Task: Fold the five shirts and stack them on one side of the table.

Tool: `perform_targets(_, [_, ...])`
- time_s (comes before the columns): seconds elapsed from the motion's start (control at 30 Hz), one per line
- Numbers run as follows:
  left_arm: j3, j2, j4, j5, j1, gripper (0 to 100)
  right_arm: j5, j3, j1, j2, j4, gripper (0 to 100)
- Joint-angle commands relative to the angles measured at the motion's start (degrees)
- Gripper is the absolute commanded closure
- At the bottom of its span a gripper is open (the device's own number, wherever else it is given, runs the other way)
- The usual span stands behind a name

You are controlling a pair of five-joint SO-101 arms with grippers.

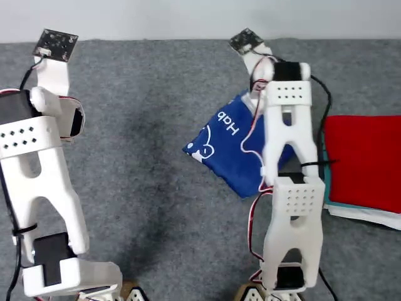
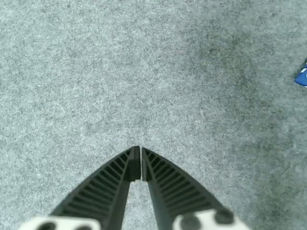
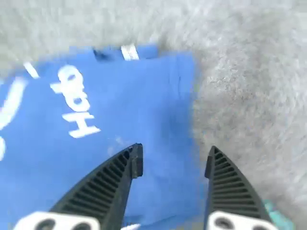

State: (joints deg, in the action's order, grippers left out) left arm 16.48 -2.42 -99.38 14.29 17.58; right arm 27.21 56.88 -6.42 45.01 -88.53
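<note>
1. The left gripper (image 2: 141, 165) has its 2 ribbed black jaws pressed together at the tips, with nothing between them. It hangs over the bare grey table cover (image 1: 144, 125).
2. In the left wrist view, a small blue corner (image 2: 302, 76) of cloth shows at the edge, well apart from that gripper.
3. The right gripper (image 3: 173, 163) has its jaws partly open and grips nothing. One jaw is over the blue shirt (image 3: 120, 143). The other is over the grey cover, just past the edge of the shirt. I cannot tell whether the tips touch the cloth.
4. In the high view, the blue shirt (image 1: 232, 163) lies folded near the middle of the table, turned at an angle, with white print on top. The right arm (image 1: 288, 144) stretches across its right part.
5. The left arm (image 1: 37, 163) stands at the left side of the table, well apart from the shirts.
6. A stack lies at the right edge of the table, just beside the blue shirt. A folded red shirt (image 1: 366, 166) is on top. Under it, the edges of a teal layer and a white layer (image 1: 363, 214) stick out at the near side.
</note>
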Motion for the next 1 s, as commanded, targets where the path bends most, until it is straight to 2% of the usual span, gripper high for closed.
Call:
perform_targets(0.0, [0.22, -3.16, -1.23, 0.18, 0.35, 99, -8.26, 2.55, -3.38, -0.31, -0.48, 81.5])
perform_targets(0.17, [0.22, -3.16, -1.23, 0.09, 0.35, 99, -9.32, 0.88, -6.46, 7.52, 12.26, 99.7])
perform_targets(0.3, [0.22, -3.16, -1.23, 0.09, 0.35, 99, -9.32, 2.29, -7.43, 14.29, 20.53, 96.4])
perform_targets(0.47, [0.13, -3.16, -1.23, 0.09, 0.35, 99, -9.32, 8.26, -9.10, 18.86, 21.76, 96.3])
perform_targets(0.8, [0.13, -3.16, -1.23, 0.09, 0.35, 99, -10.73, 29.36, -9.89, 18.33, -5.49, 95.8])
perform_targets(0.97, [0.13, -3.16, -1.23, 0.09, 0.35, 99, -21.36, 38.42, -9.80, 18.33, -14.64, 95.7])
